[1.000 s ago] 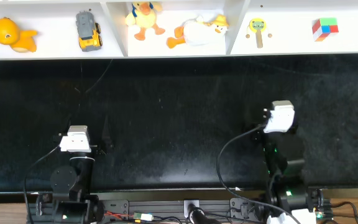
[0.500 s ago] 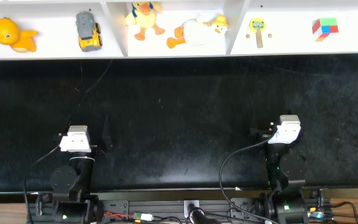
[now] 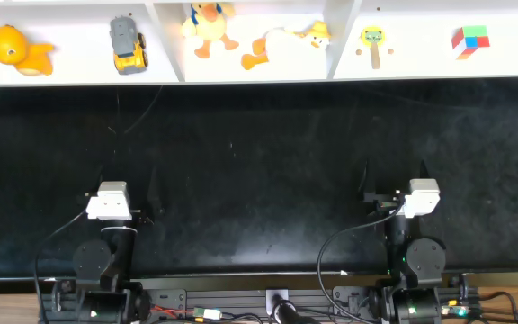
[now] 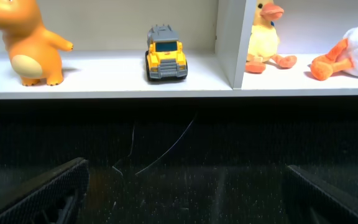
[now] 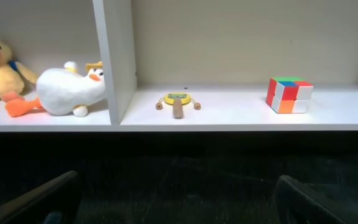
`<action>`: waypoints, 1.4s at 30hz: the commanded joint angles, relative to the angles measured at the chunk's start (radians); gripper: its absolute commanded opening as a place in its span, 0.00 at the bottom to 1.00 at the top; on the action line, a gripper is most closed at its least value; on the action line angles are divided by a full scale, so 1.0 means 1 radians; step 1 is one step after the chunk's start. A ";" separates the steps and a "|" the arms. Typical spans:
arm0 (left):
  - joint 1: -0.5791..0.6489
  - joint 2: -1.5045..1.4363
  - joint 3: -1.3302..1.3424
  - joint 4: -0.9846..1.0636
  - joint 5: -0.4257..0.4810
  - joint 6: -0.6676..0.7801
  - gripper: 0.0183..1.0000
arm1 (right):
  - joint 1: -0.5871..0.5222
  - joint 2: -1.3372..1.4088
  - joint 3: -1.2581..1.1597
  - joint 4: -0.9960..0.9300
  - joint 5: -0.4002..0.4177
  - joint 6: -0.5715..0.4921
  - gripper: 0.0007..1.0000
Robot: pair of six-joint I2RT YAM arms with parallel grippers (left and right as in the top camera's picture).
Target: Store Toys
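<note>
From above, an orange plastic figure (image 3: 18, 49), yellow toy truck (image 3: 129, 47), yellow plush duck (image 3: 209, 27), white plush goose (image 3: 281, 47), yellow rattle (image 3: 373, 43) and multicoloured cube (image 3: 469, 40) sit in the white shelf (image 3: 70, 74) beyond the black surface (image 3: 259, 180). Left wrist: left end effector (image 4: 185, 199) spread. Right wrist: right end effector (image 5: 176, 199) spread.

The top camera looks straight down on the black table (image 3: 259, 162), with the white shelf (image 3: 259, 74) along the top edge of the frame. Each wrist camera sits low over the table and faces the shelf front from a little way off. Both wrist views share the yellow duck (image 4: 263, 36) and the white duck (image 4: 356, 46) in the middle box.
</note>
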 commanded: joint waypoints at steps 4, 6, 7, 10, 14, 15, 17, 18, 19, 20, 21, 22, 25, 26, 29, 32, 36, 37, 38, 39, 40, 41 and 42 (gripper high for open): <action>-0.003 -0.009 -0.002 -0.002 0.006 0.019 1.00 | -0.028 -0.010 -0.013 0.001 -0.007 0.005 1.00; -0.003 -0.009 -0.002 -0.002 0.006 0.019 1.00 | -0.062 -0.010 -0.013 0.000 -0.006 0.005 1.00; -0.003 -0.009 -0.002 -0.002 0.006 0.019 1.00 | -0.069 -0.010 -0.013 0.000 -0.007 0.005 1.00; -0.003 -0.009 -0.002 -0.002 0.006 0.019 1.00 | -0.069 -0.010 -0.013 0.000 -0.007 0.005 1.00; -0.003 -0.009 -0.002 -0.002 0.006 0.019 1.00 | -0.058 -0.010 -0.013 0.000 -0.007 0.005 0.99; -0.003 -0.009 -0.002 -0.002 0.006 0.019 1.00 | -0.058 -0.009 -0.013 0.000 -0.006 0.005 1.00; -0.003 -0.009 -0.002 -0.002 0.006 0.019 1.00 | -0.058 -0.009 -0.013 0.000 -0.007 0.005 1.00; -0.003 -0.009 -0.002 -0.002 0.006 0.019 1.00 | -0.058 -0.009 -0.013 0.000 -0.006 0.005 1.00; -0.003 -0.009 -0.001 -0.002 0.006 0.019 1.00 | -0.058 -0.009 -0.013 0.000 -0.006 0.005 1.00; -0.003 -0.009 -0.002 -0.002 0.006 0.019 1.00 | -0.058 -0.009 -0.013 0.000 -0.007 0.005 0.99; -0.003 -0.009 -0.002 -0.002 0.006 0.019 1.00 | -0.058 -0.009 -0.013 0.000 -0.007 0.005 1.00; -0.003 -0.009 -0.002 -0.002 0.006 0.019 1.00 | -0.058 -0.009 -0.013 0.000 -0.007 0.005 0.99; -0.003 -0.009 -0.002 -0.002 0.006 0.019 1.00 | -0.058 -0.009 -0.013 0.000 -0.007 0.005 1.00; -0.003 -0.009 -0.001 -0.002 0.006 0.019 1.00 | -0.058 -0.009 -0.013 0.000 -0.006 0.005 0.99; -0.003 -0.009 -0.002 -0.002 0.006 0.019 1.00 | -0.058 -0.009 -0.013 0.000 -0.007 0.005 1.00; -0.003 -0.009 -0.002 -0.002 0.006 0.019 1.00 | -0.058 -0.009 -0.013 0.000 -0.007 0.005 1.00; -0.003 -0.009 -0.002 -0.002 0.006 0.019 1.00 | -0.058 -0.009 -0.013 0.000 -0.006 0.005 1.00; -0.003 -0.009 -0.002 -0.002 0.006 0.019 1.00 | -0.058 -0.009 -0.013 0.000 -0.007 0.005 0.99; -0.003 -0.009 -0.001 -0.002 0.006 0.019 1.00 | -0.058 -0.009 -0.013 0.000 -0.007 0.005 1.00; -0.003 -0.009 -0.002 -0.002 0.006 0.019 1.00 | -0.058 -0.009 -0.013 0.000 -0.006 0.005 1.00; -0.003 -0.009 -0.002 -0.002 0.006 0.019 1.00 | -0.058 -0.009 -0.013 0.000 -0.007 0.005 1.00; -0.003 -0.009 -0.002 -0.002 0.006 0.019 1.00 | -0.058 -0.009 -0.013 0.000 -0.007 0.005 1.00; -0.003 -0.009 -0.002 -0.002 0.006 0.019 1.00 | -0.058 -0.009 -0.013 0.000 -0.006 0.005 1.00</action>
